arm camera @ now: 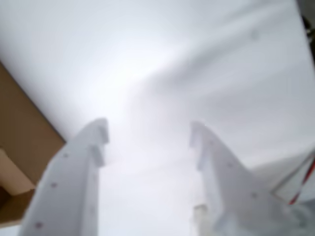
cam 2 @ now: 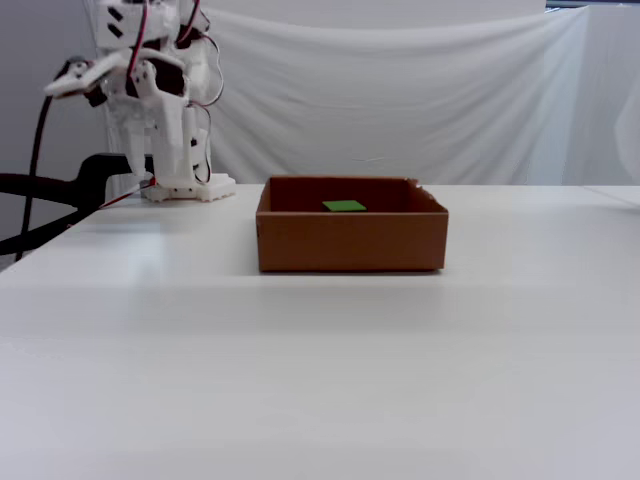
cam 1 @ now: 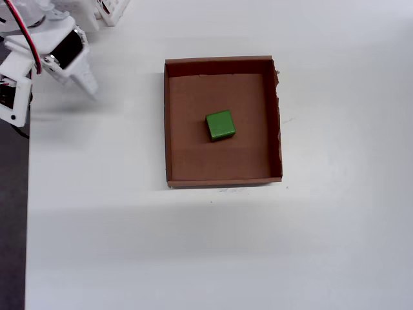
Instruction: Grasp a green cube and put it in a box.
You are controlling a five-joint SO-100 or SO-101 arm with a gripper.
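Observation:
The green cube point(cam 1: 220, 124) lies inside the brown cardboard box point(cam 1: 193, 155), a little above the middle of its floor in the overhead view. In the fixed view only the cube's top point(cam 2: 345, 206) shows over the box wall point(cam 2: 350, 242). My white gripper point(cam 1: 89, 85) hangs above the table, well left of the box in the overhead view, and is open and empty. In the wrist view its two fingers stand apart around the gripper's middle point(arm camera: 148, 127) with only white table between them, and a corner of the box point(arm camera: 24, 128) shows at the left edge. The gripper point(cam 2: 172, 170) also shows at the far left of the fixed view.
The arm's white base point(cam 1: 110, 10) stands at the table's top-left corner in the overhead view. The table's left edge point(cam 1: 27, 194) runs close to the arm. A black chair arm point(cam 2: 50, 190) sits left of the table. A white cloth point(cam 2: 400, 100) hangs behind.

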